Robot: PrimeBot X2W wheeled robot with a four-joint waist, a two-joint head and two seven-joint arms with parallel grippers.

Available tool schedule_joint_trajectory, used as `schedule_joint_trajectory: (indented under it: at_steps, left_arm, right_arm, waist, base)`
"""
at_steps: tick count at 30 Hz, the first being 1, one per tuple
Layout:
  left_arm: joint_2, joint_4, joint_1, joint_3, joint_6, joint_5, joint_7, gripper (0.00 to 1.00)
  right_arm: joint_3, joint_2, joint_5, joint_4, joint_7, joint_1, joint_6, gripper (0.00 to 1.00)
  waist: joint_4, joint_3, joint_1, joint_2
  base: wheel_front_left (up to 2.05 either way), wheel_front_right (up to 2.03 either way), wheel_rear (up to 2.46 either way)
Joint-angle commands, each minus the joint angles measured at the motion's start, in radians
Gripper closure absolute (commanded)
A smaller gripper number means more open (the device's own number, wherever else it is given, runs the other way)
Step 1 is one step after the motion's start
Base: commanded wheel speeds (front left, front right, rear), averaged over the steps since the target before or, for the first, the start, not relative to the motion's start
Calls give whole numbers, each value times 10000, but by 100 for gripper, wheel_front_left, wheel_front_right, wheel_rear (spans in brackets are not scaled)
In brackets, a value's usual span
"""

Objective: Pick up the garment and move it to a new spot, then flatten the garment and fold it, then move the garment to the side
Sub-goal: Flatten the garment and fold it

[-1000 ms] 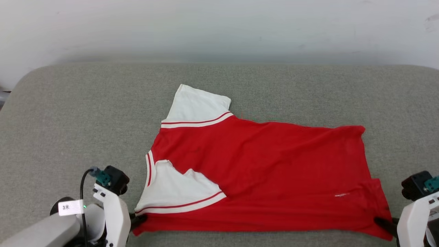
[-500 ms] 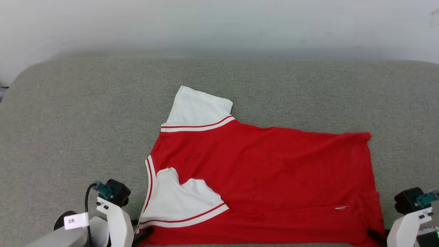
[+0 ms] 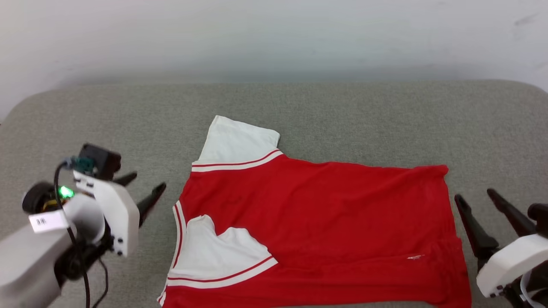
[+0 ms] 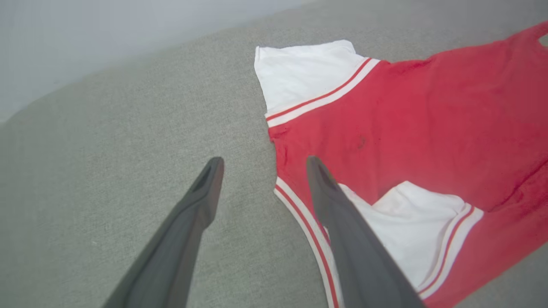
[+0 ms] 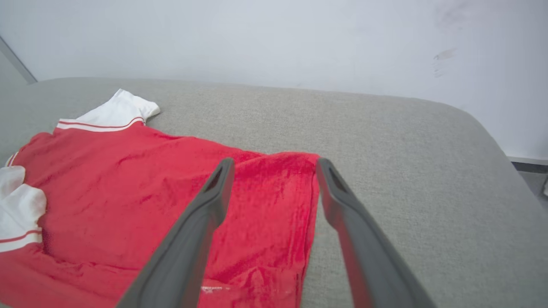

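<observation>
The garment [image 3: 317,222], a red T-shirt with white sleeves and red-and-white stripe trim, lies spread sideways on the grey cushioned surface [image 3: 342,111], collar to the left, hem to the right. One white sleeve [image 3: 237,141] points to the far side and the other [image 3: 214,252] lies folded over the red body. My left gripper [image 3: 145,182] hovers open just left of the collar, holding nothing. In the left wrist view the garment [image 4: 419,119] spreads right of the open left gripper [image 4: 263,162]. My right gripper [image 3: 475,196] stands open beside the hem; in the right wrist view the right gripper [image 5: 276,164] straddles the garment's [image 5: 141,179] hem corner.
A pale wall [image 3: 274,34] runs behind the surface. Bare grey cushion lies on the far side and to the left of the shirt. The surface's rounded right edge [image 5: 492,141] drops away toward the floor in the right wrist view.
Both grippers have let go of the garment's near edge, opened wide and lifted away from it. The shirt now lies free, and the head camera has shifted slightly.
</observation>
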Motion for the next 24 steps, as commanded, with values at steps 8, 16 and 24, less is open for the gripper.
schedule_joint_trajectory:
  at_steps: [8, 16, 24]
  left_arm:
    - [-543, 1007, -2117, 477, -488, 426, 390, 0]
    - [-904, 2234, -4392, 401, -1418, -417, 3680, 0]
    - [-1334, 2882, -6306, 216, -1582, -654, 6297, 0]
  right_arm:
    - [-185, 1203, -1048, -882, -1221, -397, -9, 0]
    - [106, 1580, -1459, -1417, -1485, -815, -9, 0]
    - [159, 1681, -1640, -1616, -1572, -1324, -9, 0]
  waist:
    - [-674, 1257, 1, -1]
    - [-1307, 2811, 1, -1]
    - [-1637, 4114, 1, -1]
  base:
    - [0, 0, 0]
    - [0, 0, 0]
    - [0, 0, 0]
